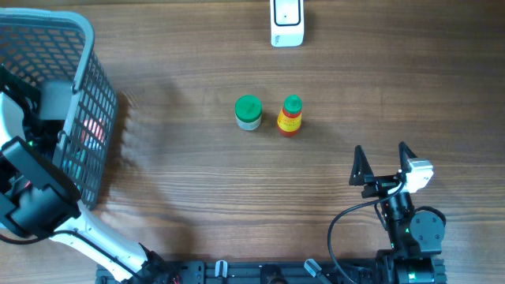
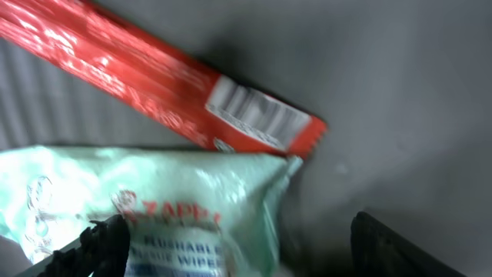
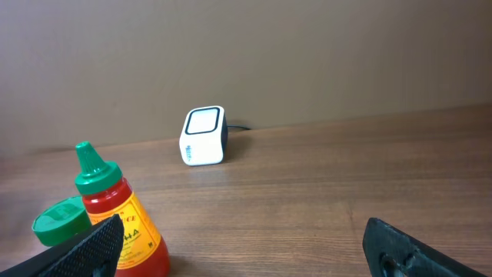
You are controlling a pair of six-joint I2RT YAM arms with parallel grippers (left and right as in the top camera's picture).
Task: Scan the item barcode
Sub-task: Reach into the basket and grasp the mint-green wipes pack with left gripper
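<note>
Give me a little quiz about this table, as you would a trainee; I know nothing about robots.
1. Where is the left gripper reaching? A: into the basket; B: over the scanner; C: beside the jar.
2. True or false: the sauce bottle lies on its side.
3. Fill in: the barcode in the left wrist view is on the ___ packet.
Key: 1 A; 2 false, it stands upright; 3 red.

Pale green wipes pack: red "ZAPP…" brand, under it "FLUSHABLE WIPE…", cut off. Red packet: white barcode, digits too blurred. Sauce bottle yellow label: only "…HA" legible.
</note>
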